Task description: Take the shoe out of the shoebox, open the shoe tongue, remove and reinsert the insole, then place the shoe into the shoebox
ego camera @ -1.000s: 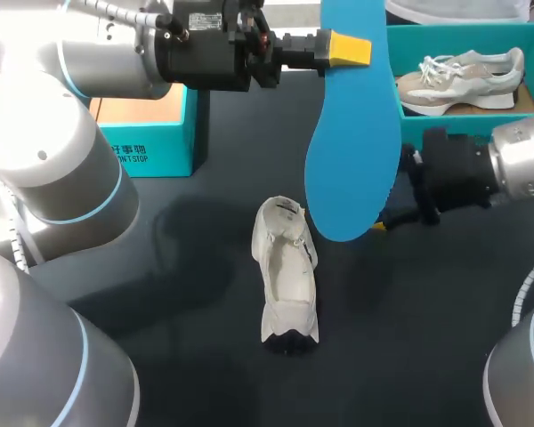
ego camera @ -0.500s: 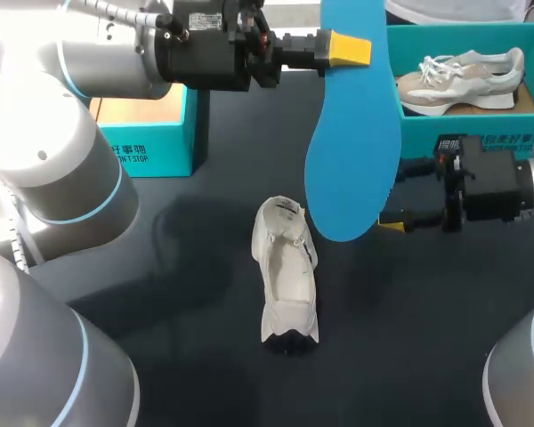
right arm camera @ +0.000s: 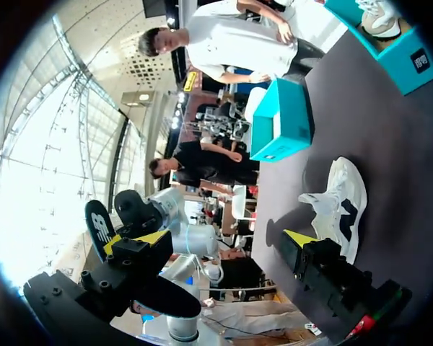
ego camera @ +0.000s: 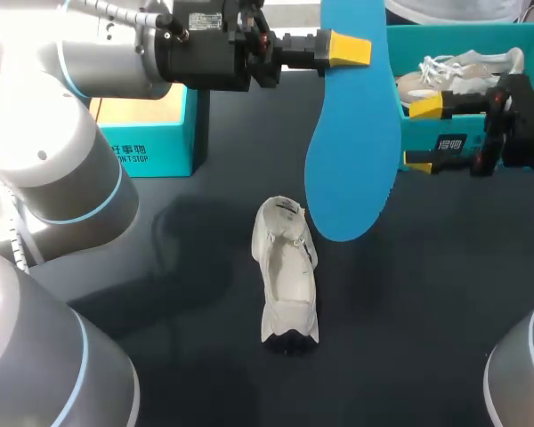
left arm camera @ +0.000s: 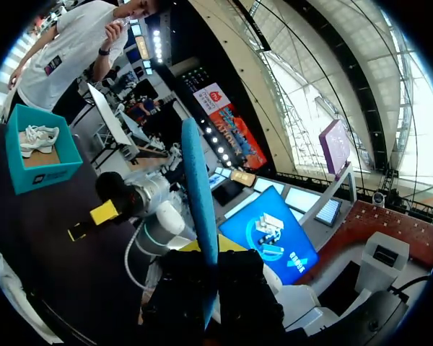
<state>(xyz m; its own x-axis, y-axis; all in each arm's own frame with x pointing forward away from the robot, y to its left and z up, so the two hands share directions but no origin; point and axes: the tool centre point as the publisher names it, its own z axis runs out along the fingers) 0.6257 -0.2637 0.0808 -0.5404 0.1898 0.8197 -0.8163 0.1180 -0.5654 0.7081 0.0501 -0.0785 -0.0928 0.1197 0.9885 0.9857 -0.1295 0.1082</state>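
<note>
My left gripper (ego camera: 349, 49) hangs high over the table's back, shut on the side of a long blue insole (ego camera: 351, 151). The insole is held out about level; in the left wrist view the insole (left arm camera: 199, 194) rises edge-on from between the fingers. Below it a white shoe (ego camera: 287, 271) lies on the dark table, opening upward. My right gripper (ego camera: 423, 135) is open and empty, right of the insole, in front of the teal shoebox (ego camera: 454, 34). From the right wrist, the shoe lies off to the right (right arm camera: 339, 202).
The shoebox at the back right holds a second beige and white shoe (ego camera: 467, 71). Another teal box (ego camera: 151, 147) with a bare cardboard floor stands at the back left. Dark tabletop (ego camera: 427, 338) lies around the shoe.
My right gripper has pulled away from the insole's near end, moving back and right up to the shoebox's front. The left arm, insole and shoe have stayed put.
</note>
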